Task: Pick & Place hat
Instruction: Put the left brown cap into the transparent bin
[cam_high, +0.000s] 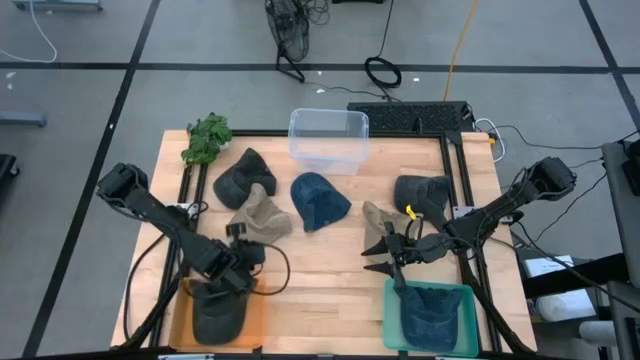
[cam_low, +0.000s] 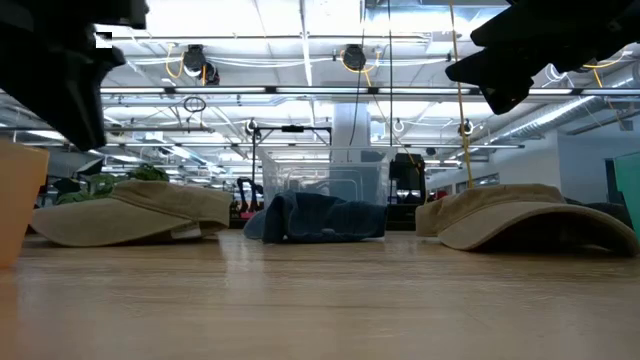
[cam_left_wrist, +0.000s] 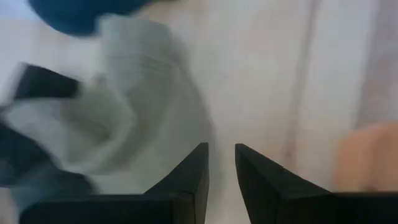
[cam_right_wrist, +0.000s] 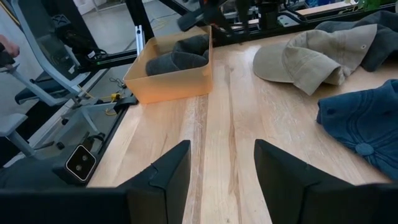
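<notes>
Orange bin (cam_high: 262, 312) holds dark hat (cam_high: 218, 312) | L gripper (cam_high: 243, 262) above its rim, jaws narrowly apart, empty | R gripper (cam_high: 385, 254) by teal bin (cam_high: 390, 318), jaws partly open, empty

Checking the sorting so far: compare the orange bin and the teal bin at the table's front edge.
The orange bin, front left, holds a dark grey cap; the teal bin, front right, holds a dark blue cap. The left gripper hovers at the orange bin's far edge, fingers narrowly parted; the right gripper stands open just beyond the teal bin. Both are rectangular, open-topped, with one cap each.
</notes>
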